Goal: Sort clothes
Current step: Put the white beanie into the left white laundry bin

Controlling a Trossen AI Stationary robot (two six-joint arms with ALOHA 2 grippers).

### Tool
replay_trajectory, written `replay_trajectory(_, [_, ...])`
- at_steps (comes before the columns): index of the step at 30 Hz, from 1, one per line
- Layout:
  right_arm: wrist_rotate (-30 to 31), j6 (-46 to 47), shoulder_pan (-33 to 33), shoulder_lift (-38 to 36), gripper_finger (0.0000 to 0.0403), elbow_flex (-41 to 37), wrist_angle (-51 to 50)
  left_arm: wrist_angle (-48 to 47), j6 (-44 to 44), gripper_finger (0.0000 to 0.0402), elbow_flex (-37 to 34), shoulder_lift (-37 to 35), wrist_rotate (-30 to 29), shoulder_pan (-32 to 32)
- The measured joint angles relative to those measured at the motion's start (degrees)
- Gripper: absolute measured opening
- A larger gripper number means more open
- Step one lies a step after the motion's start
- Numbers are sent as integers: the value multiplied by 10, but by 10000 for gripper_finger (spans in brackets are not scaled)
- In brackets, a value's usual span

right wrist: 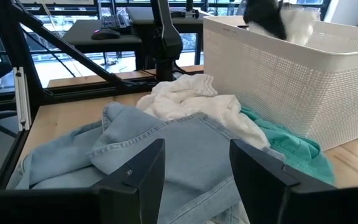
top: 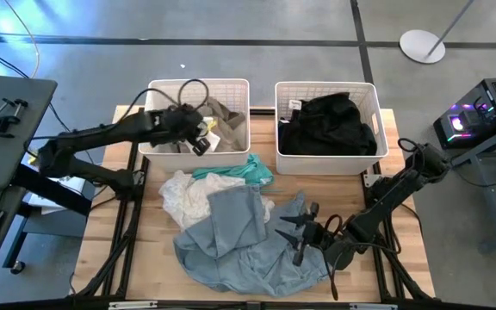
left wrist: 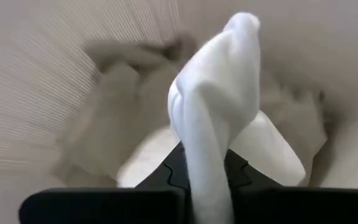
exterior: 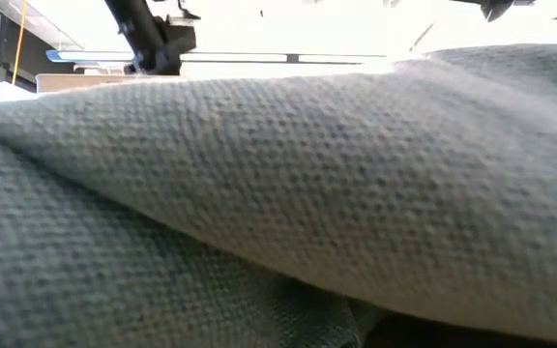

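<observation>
The left gripper (top: 201, 138) is over the left basket (top: 231, 88), closed on a white cloth (left wrist: 213, 112) that hangs between its fingers, above the tan garment (top: 224, 116). The right gripper (top: 298, 231) is partly open and holds nothing, just over the denim (top: 231, 228) on the table (top: 114, 232).
</observation>
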Motion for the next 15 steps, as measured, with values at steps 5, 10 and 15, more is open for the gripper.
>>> replay_trajectory(5, [0, 2, 0, 0, 169, 0, 0, 15, 10, 30, -3, 70, 69, 59])
replay_trajectory(10, [-14, 10, 0, 0, 169, -1, -2, -2, 46, 82, -7, 105, 75, 86])
replay_trajectory(15, [-17, 15, 0, 0, 169, -1, -7, -60, 33, 166, -5, 81, 75, 103])
